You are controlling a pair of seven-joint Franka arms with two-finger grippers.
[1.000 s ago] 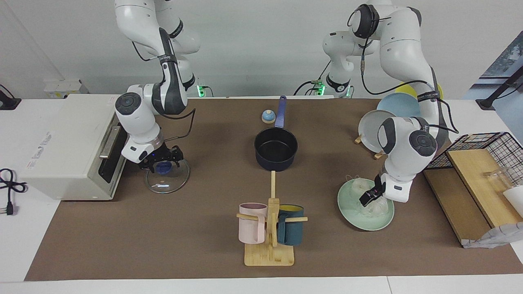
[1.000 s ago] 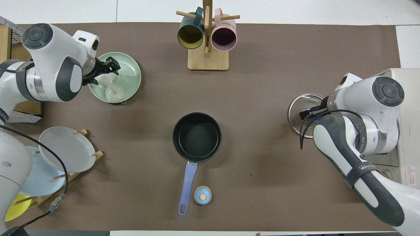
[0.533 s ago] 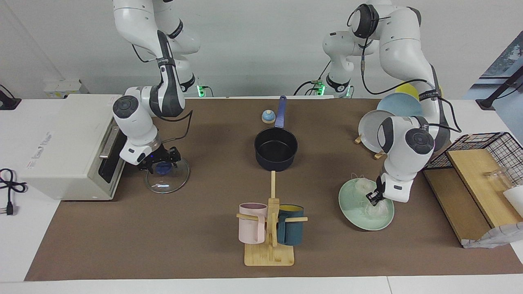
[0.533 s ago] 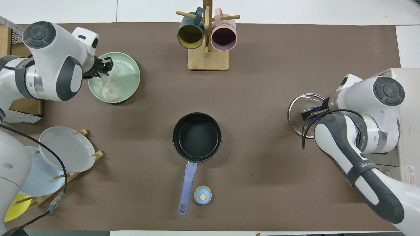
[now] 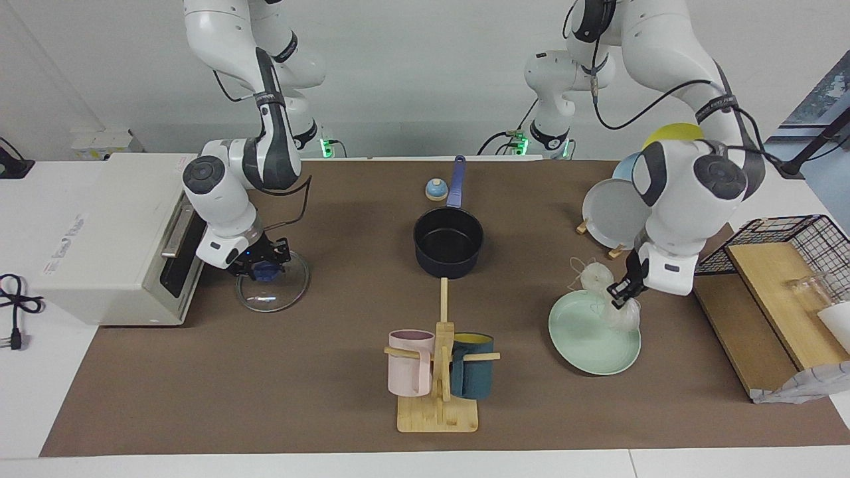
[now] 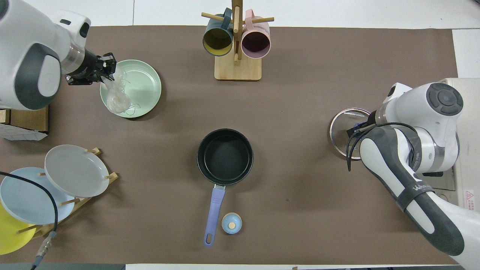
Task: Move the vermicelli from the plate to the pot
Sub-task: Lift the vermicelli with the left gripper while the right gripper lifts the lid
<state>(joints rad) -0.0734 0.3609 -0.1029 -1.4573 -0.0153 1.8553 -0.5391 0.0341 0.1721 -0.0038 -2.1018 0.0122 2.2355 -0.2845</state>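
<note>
None of the vermicelli [image 5: 607,292] is in the pot [image 5: 448,242] yet; it is pinched by the left pincer [image 5: 621,292] above the plate [image 5: 584,338]. The right pincer [image 5: 262,265], at frame left, is gripping the lid knob [image 5: 265,271].

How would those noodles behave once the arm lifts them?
Probably floppy: the vermicelli droops in loose loops below the left gripper, shut on it over the plate. Likely light. Stray strands might snag or drop.
</note>
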